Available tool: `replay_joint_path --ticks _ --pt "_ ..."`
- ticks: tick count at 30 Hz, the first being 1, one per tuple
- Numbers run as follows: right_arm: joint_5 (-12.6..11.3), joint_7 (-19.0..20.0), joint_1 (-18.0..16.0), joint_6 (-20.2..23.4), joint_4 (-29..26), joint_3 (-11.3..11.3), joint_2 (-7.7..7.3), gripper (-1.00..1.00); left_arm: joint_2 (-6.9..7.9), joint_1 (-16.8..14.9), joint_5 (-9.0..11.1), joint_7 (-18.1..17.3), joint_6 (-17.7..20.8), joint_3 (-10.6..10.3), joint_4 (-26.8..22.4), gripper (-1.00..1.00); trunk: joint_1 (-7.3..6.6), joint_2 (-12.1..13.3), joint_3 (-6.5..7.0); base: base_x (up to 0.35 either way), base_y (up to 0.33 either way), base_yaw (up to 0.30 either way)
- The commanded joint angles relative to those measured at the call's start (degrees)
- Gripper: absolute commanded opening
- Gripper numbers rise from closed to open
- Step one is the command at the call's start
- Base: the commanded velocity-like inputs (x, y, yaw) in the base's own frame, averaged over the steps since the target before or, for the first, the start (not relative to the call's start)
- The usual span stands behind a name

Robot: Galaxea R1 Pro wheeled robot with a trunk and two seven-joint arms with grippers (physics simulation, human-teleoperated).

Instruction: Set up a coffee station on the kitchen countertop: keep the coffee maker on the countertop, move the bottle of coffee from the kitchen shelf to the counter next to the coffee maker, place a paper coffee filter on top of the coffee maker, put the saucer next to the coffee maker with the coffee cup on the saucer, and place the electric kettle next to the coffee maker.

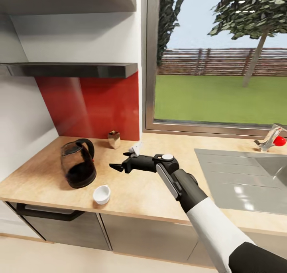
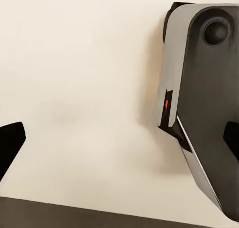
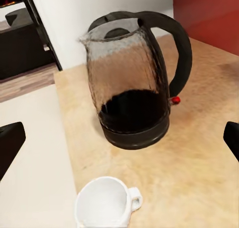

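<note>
**Right arm reaching over the tabletop toward the kettle and cup**

Nearest the head camera, the right arm's white and dark sleeve rises from the lower right of the frame, ending in the right claw (image 1: 118,168) at centre, its fingers spread with nothing between them. Just ahead of it, left of centre, stands the electric kettle (image 1: 78,163), upright on the kitchen countertop (image 1: 151,193), handle and red switch turned toward the red backsplash. The coffee cup (image 1: 101,194) sits below the kettle in the frame, near the tabletop's front edge, apart from the kettle and on bare wood, with no saucer under it. Further back, by the backsplash, a small tan paper coffee filter (image 1: 114,139) stands; a small whitish object beside the claw is too unclear to name. The kitchen shelf (image 1: 71,69) crosses the upper left.

My read: whichever is the target, the claw should close in level and slowly, centring on the cup's rim or the kettle's handle without nudging its neighbour.

The left claw is open and holds nothing.
</note>
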Motion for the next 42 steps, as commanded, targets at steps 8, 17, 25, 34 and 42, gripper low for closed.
replay_joint_path --ticks 8,17,25,34,42 --pt "-0.4 -0.1 -0.1 0.5 0.0 -7.7 -0.11 1.0 -0.03 -0.1 0.5 -0.3 -0.2 -0.6 0.2 1.0 0.04 -0.1 -0.13 0.078 0.29 0.0" --pt "-0.3 0.3 -0.1 0.5 0.0 -9.0 -0.12 1.0 -0.03 -0.1 0.5 -0.3 -0.1 -0.6 0.2 1.0 0.04 -0.1 -0.13 0.086 0.07 0.0" --pt "-0.2 0.3 -0.1 0.5 -0.1 -8.8 -0.12 1.0 -0.11 -0.1 0.5 -0.3 -0.1 -0.7 0.2 1.0 0.04 -0.1 -0.13 0.15 0.041 0.0" --pt "0.0 0.4 -0.1 0.4 0.3 -6.2 -0.15 1.0 -0.06 -0.1 0.5 -0.3 0.0 -0.7 0.2 1.0 0.04 -0.1 -0.13 0.252 0.011 0.0" --pt "-0.1 1.4 -0.1 0.4 1.5 -0.8 -0.34 1.0 -0.08 -0.1 -2.3 -0.3 0.1 -0.8 0.2 1.0 0.04 -0.1 -0.13 0.028 0.0 0.0"
